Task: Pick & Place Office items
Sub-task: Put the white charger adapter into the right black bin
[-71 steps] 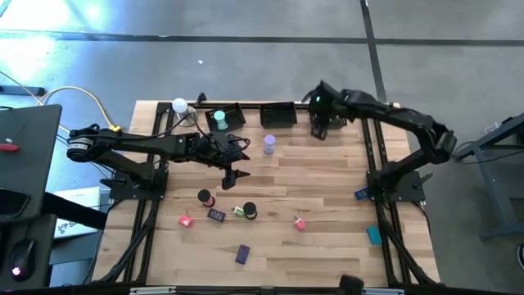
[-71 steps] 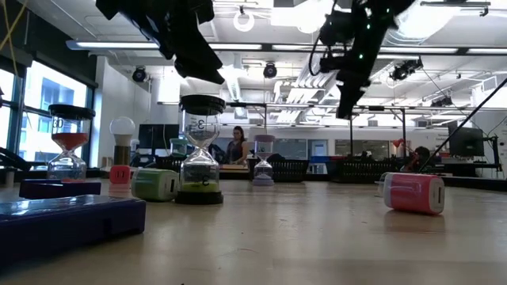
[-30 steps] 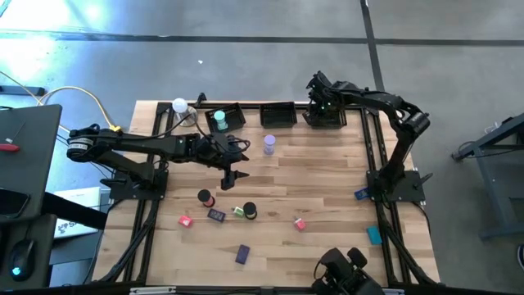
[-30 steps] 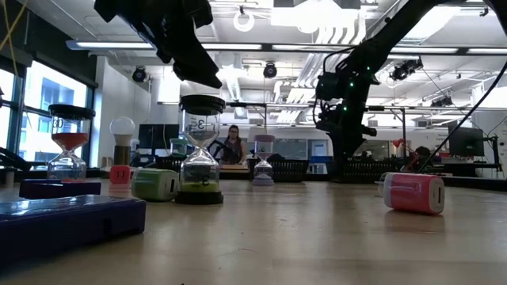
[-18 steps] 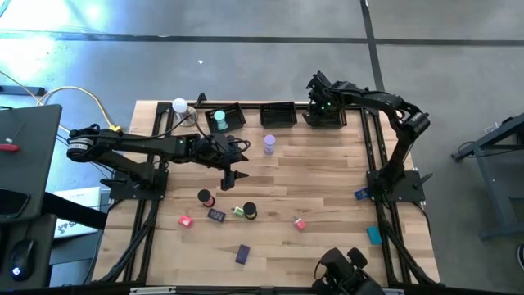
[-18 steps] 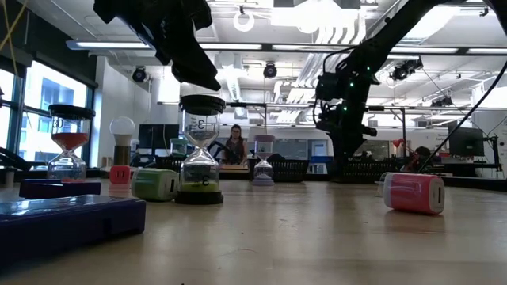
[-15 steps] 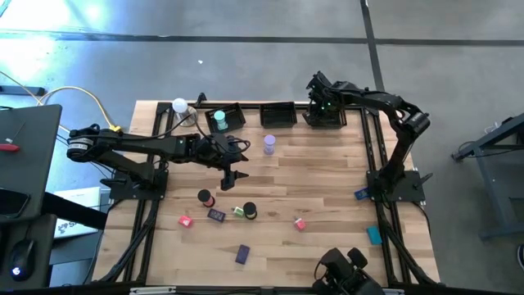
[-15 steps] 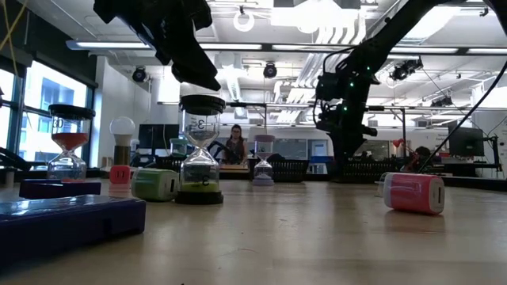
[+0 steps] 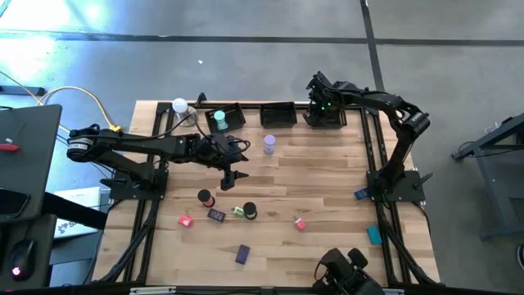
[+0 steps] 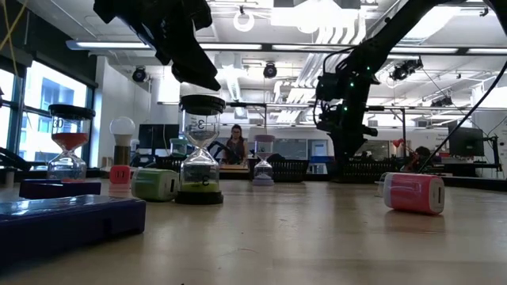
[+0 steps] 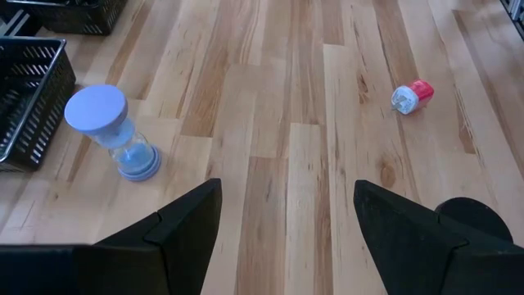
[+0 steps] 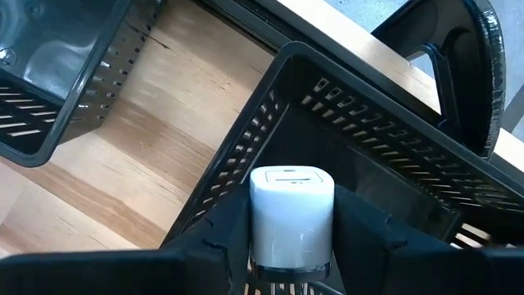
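My right gripper (image 9: pixel 322 113) hangs over the far right black tray (image 12: pixel 385 139), shut on a white rounded block (image 12: pixel 291 201). My left gripper (image 11: pixel 286 205) stands open above mid-table, left of centre (image 9: pixel 233 177), with nothing between its fingers. Office items are scattered on the wood. A lilac hourglass (image 9: pixel 269 145) stands upright on its base, and a pink block (image 11: pixel 412 95) lies on its side. A black-capped hourglass (image 10: pixel 201 150), a purple block (image 9: pixel 242 254) and a teal block (image 9: pixel 374 235) are also there. A teal hourglass (image 9: pixel 219 121) stands in the far left tray. My right gripper pinches the white block by two opposite sides (image 12: pixel 260 225), one finger on each. The fingers (image 12: pixel 368 233) come from above, slanting down into the tray. The block stands upright with its top showing. The fingers hide its lower end, so whether it rests on the tray floor cannot be told.
Three black mesh trays line the far edge; the middle one (image 9: pixel 278 115) sits between the other two. A white ball (image 9: pixel 179 106) on a metal base stands at the far left corner. Bare wood lies in the table's middle and near right.
Within the last second nothing has visibly moved. Shortly before that, my right gripper came down from high over the far edge to the far right tray, still carrying the white block.
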You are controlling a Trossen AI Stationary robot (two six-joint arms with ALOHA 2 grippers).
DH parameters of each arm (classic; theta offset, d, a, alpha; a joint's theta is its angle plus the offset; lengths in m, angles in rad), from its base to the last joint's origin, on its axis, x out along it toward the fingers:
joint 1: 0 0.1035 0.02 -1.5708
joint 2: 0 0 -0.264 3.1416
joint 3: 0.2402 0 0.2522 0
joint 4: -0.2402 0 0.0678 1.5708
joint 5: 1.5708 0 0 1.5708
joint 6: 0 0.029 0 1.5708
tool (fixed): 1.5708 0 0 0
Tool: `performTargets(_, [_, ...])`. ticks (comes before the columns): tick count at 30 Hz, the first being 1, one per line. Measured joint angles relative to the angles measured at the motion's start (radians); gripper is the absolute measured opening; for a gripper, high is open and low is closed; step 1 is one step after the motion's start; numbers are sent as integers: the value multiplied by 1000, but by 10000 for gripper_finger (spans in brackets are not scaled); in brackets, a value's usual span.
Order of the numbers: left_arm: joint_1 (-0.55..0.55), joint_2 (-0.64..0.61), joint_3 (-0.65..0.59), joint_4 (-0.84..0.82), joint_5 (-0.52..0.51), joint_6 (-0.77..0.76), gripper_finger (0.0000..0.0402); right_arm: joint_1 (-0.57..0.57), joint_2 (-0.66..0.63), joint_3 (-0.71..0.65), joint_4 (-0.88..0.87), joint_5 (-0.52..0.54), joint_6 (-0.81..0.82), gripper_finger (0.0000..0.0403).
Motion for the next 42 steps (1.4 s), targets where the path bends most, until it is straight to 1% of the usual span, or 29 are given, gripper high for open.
performTargets(3, [0,0,0,0,0,0,271,-1,0,0,-11,3,-2,128])
performTargets(9, [0,0,0,0,0,0,271,-2,0,-1,-37,61,-4,128])
performTargets(18, [0,0,0,0,0,-5,271,-5,0,-1,-38,60,-4,131])
performTargets(23, [0,0,0,0,0,-5,271,-5,0,-1,-36,24,7,132])
performTargets(42, [0,0,0,0,0,-13,271,-5,2,-14,2,23,64,132])
